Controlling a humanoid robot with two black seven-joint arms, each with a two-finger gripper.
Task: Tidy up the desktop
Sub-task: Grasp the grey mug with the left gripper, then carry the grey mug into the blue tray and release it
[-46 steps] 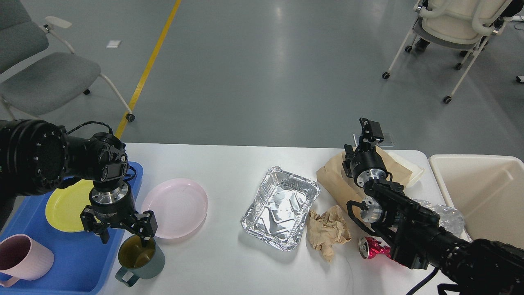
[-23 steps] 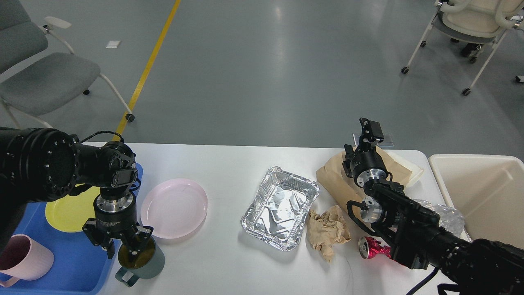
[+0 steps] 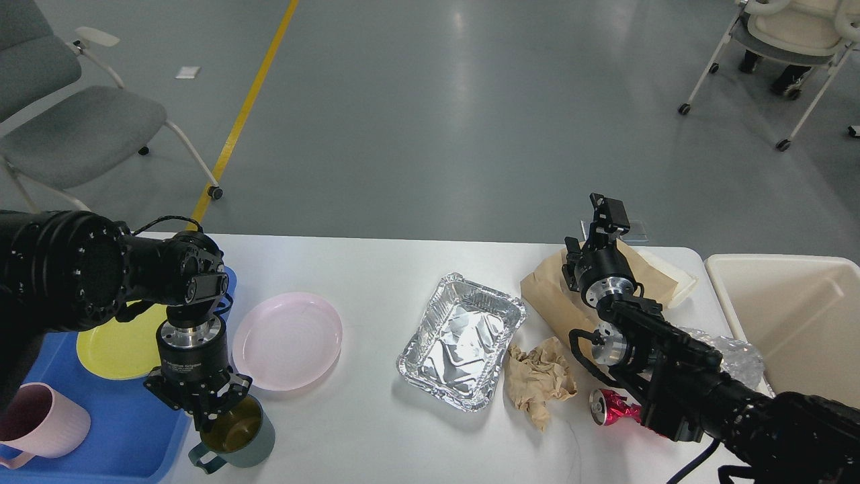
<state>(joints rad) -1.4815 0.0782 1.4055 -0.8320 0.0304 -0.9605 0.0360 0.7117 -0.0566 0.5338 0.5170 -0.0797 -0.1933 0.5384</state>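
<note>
The white desktop (image 3: 376, 430) fills the lower view. My left gripper (image 3: 205, 411) points down at a dark green mug (image 3: 245, 440) beside the blue tray (image 3: 127, 430), its fingers closed on the mug's near-left rim. A pink plate (image 3: 287, 339), a foil tray (image 3: 463, 339), crumpled brown paper (image 3: 537, 380), a crushed red can (image 3: 611, 408) and a brown paper bag (image 3: 547, 296) lie on the desktop. My right gripper (image 3: 608, 214) is raised over the bag, open and empty.
The blue tray holds a yellow plate (image 3: 114, 343) and a pink mug (image 3: 40, 420). A cream bin (image 3: 799, 316) stands at the right end, with clear plastic wrap (image 3: 739, 356) beside it. Chairs stand on the floor beyond the table.
My left gripper has come down towards the green mug and its fingers have closed from wide open onto the rim. The right arm has not moved. The far right chair has rolled away.
</note>
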